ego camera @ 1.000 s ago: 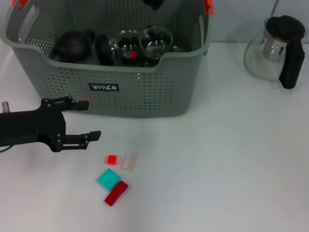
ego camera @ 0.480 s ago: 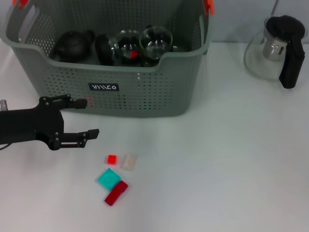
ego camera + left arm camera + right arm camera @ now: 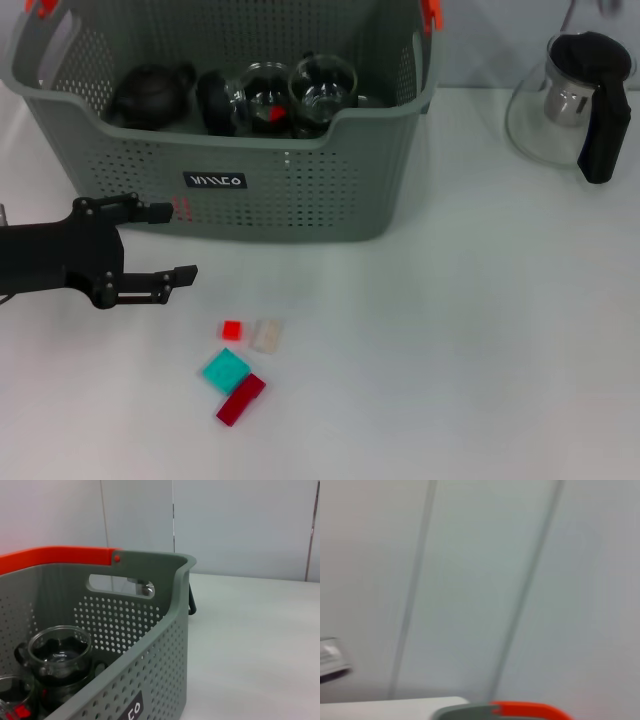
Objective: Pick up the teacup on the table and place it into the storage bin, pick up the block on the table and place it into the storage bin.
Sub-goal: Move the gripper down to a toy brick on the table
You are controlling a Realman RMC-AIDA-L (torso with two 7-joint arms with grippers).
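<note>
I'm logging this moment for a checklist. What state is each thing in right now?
storage bin: upright on the table, holding cups and a dark teapot
left gripper: open, empty, in front of the bin
four blocks: lying on the table, clustered
glass pitcher: upright, right of the bin
right gripper: out of view

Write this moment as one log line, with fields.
left gripper: open, empty, beside storage bin | blocks: on table | right gripper: unseen
</note>
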